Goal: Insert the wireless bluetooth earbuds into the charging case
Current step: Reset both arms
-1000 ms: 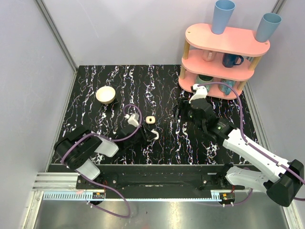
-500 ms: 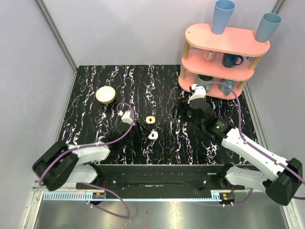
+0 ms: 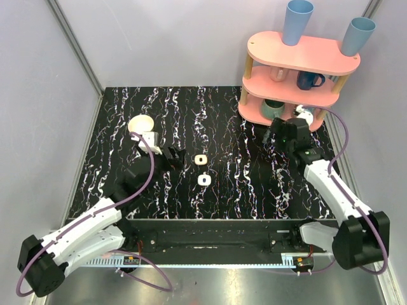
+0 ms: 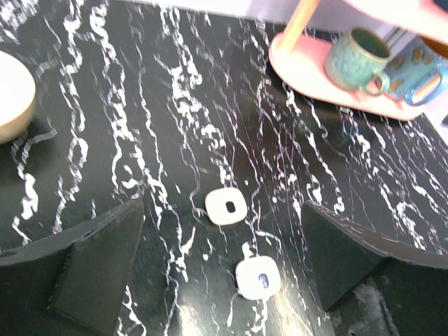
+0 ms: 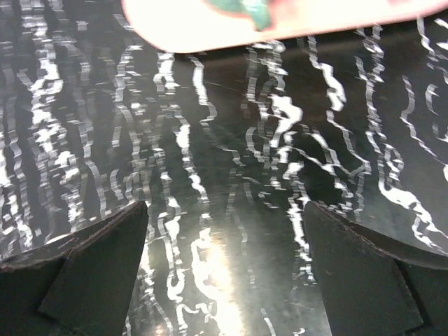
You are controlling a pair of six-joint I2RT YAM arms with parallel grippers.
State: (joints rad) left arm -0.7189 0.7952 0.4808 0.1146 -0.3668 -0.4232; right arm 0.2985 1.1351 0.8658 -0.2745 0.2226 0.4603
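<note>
Two small white rounded-square charging cases with dark centres lie on the black marbled table, one (image 3: 201, 159) behind the other (image 3: 203, 180). The left wrist view shows them as a farther case (image 4: 226, 206) and a nearer case (image 4: 257, 277). My left gripper (image 3: 170, 154) (image 4: 224, 262) hovers left of them, open, holding nothing. My right gripper (image 3: 275, 135) (image 5: 224, 273) is open over bare table by the pink shelf. No earbuds stand out from the white veining.
A pink three-tier shelf (image 3: 299, 57) stands at the back right with mugs on its tiers and two blue cups on top. Its lower tier holds a teal mug (image 4: 353, 59) and a blue mug (image 4: 420, 73). A cream bowl (image 3: 138, 121) sits behind my left wrist.
My left gripper has pulled back and to the left, away from the nearer case, and opened wide. My right arm has swung right toward the shelf, its jaws opening further.
</note>
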